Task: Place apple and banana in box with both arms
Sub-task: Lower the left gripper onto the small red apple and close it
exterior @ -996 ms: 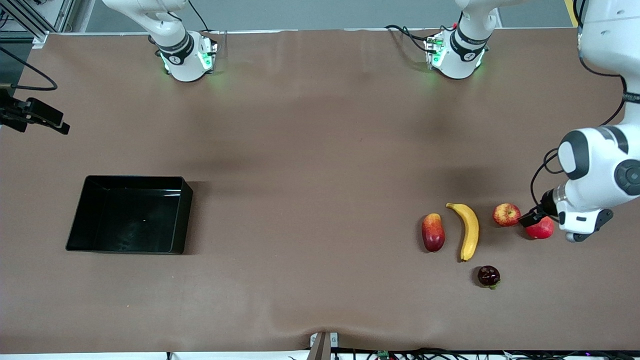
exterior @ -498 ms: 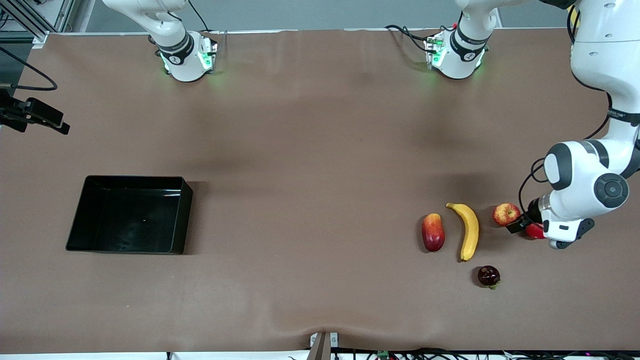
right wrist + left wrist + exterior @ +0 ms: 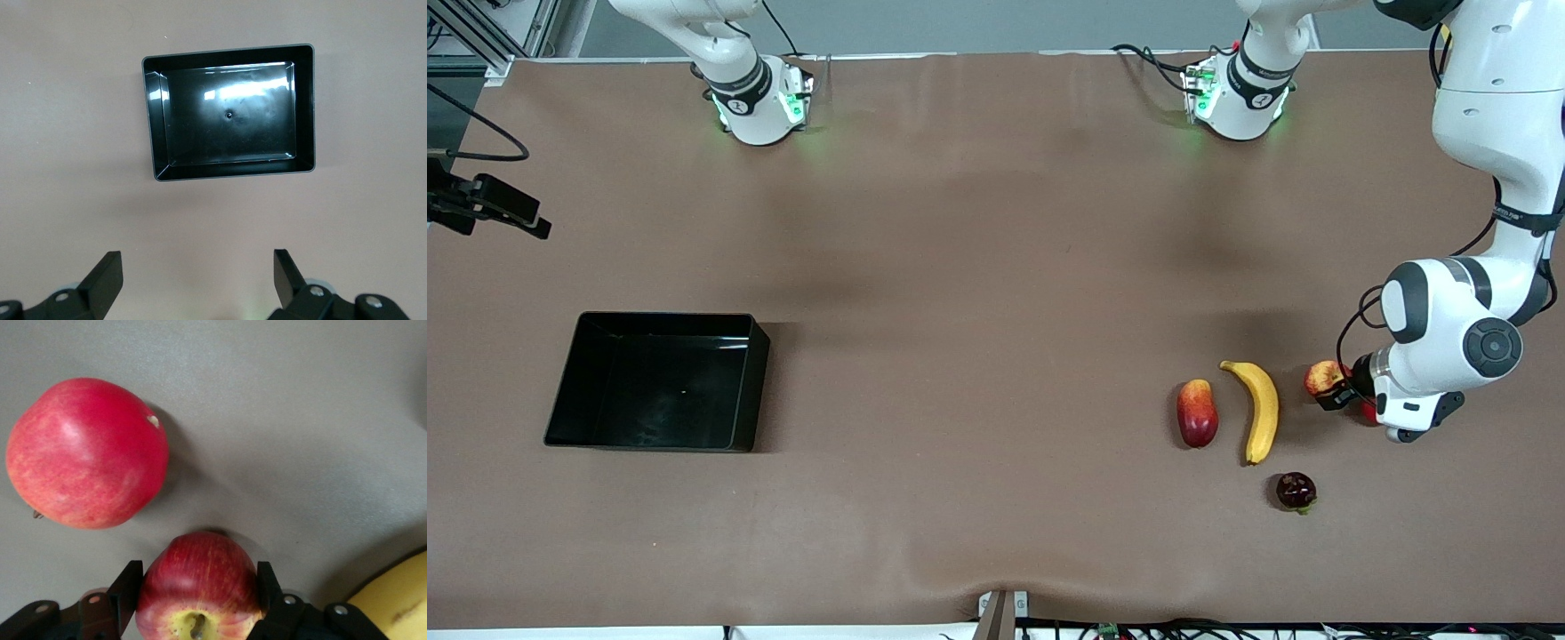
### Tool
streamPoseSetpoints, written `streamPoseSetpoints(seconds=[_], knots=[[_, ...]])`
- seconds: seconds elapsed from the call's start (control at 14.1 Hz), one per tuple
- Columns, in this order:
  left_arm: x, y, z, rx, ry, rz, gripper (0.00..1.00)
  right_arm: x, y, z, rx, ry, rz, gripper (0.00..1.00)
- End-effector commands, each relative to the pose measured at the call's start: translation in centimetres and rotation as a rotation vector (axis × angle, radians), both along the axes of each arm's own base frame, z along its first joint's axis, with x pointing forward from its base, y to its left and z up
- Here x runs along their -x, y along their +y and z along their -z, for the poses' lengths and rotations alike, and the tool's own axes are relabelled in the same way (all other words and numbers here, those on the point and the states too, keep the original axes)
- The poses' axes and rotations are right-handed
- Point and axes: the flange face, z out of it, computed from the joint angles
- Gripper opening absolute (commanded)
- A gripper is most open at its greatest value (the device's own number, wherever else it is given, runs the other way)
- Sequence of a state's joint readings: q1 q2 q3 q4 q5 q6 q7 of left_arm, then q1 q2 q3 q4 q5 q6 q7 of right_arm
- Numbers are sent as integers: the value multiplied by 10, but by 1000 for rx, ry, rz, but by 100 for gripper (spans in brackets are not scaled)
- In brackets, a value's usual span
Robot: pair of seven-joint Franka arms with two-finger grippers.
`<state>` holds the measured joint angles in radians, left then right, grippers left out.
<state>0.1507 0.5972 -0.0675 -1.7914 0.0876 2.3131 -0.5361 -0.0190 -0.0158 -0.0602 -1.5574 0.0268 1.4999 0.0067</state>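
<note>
Now that the left gripper (image 3: 197,603) has slid in beside the banana (image 3: 1261,409), its fingers (image 3: 128,590) narrow onto the apple (image 3: 198,587), apparently touching both flanks; lift seems next; the right gripper (image 3: 198,277) waits wide open, empty, off to the side of the box (image 3: 230,113).

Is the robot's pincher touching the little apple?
Touching. In the left wrist view the left gripper has a finger pressed against each side of the apple, no gap showing.

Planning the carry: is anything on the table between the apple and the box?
Yes, the banana and a red-yellow fruit. The apple sits between the left gripper fingers; past those two, bare table runs to the box; the banana lies beside the apple.
</note>
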Motion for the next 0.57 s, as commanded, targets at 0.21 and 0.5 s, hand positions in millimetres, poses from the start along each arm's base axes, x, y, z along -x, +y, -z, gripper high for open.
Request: streamPoseSetpoints(seconds=[0.21, 0.5], knots=[[-2, -6, -49, -18, -13, 13, 0, -1, 0, -2, 7, -1, -8, 100], [-1, -29, -81, -8, -11, 43, 0, -1, -1, -1, 7, 0, -6, 100]])
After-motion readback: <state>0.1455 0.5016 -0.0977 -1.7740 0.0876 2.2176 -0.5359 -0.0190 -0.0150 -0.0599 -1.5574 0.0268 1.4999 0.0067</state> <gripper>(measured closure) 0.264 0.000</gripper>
